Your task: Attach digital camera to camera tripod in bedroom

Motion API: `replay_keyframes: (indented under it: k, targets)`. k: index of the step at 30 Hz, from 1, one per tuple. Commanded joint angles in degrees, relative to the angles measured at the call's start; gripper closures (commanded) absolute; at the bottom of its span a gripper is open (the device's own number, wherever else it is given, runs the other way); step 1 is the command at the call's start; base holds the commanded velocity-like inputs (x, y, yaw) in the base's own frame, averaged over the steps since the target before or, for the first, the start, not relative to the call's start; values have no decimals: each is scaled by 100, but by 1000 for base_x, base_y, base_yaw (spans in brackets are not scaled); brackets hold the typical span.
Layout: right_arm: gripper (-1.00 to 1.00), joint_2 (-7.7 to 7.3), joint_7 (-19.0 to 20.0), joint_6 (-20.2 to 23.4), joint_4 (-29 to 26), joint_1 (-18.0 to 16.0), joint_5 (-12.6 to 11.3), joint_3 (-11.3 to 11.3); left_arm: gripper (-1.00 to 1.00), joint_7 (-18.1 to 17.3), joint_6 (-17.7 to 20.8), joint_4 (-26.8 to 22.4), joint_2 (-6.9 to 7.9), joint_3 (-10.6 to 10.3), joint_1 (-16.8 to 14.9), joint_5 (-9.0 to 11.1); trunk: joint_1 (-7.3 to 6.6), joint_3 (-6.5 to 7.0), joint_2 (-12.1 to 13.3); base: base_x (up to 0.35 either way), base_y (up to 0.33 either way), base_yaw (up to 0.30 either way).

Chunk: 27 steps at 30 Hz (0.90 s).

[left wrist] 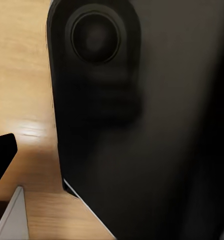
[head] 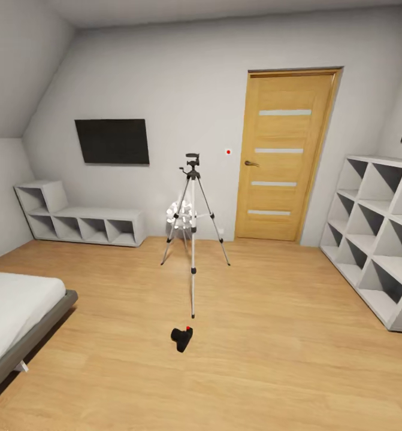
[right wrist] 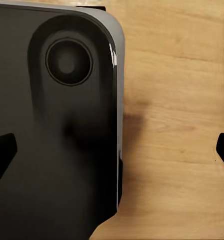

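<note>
1. On the light wood floor (head: 284, 335) of the bedroom, in the head view, the digital camera (head: 181, 339) lies just beside the nearest foot of the camera tripod (head: 192, 227), which stands upright mid-room.
2. Behind the tripod a white lamp (head: 181, 216) is partly hidden by its legs. A wall TV (head: 112, 141), a wooden door (head: 286, 157), cube shelves (head: 374, 233) and a bed (head: 15, 317), cut off at the edge, surround them.
3. In the left wrist view, a dark robot body panel (left wrist: 142, 125) blocks most of the floor; one dark fingertip (left wrist: 1, 155) shows, so I cannot tell the finger spread.
4. In the right wrist view, the right gripper (right wrist: 117, 147) has its fingertips (right wrist: 1, 150) wide apart, holding nothing, over floor and the same dark panel (right wrist: 51, 125).
</note>
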Motion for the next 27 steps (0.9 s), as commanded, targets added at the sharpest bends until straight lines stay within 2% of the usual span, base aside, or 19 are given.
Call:
replay_keyframes:
  k: [1,14,27]
  targets:
    - [-100,-1,5,-8,-10,4,-2,2,-100,-1,37,-12,0,1,0,6,3,-12,-2,278,-174,199]
    - [-100,-1,7,-15,-10,4,-2,-5,-100,10,52,-12,0,1,-2,8,3,-82,-2,304,-131,194]
    - [-100,-1,3,-17,-10,4,-2,-6,-100,13,52,-12,0,0,-1,8,3,-123,-2,293,-214,263]
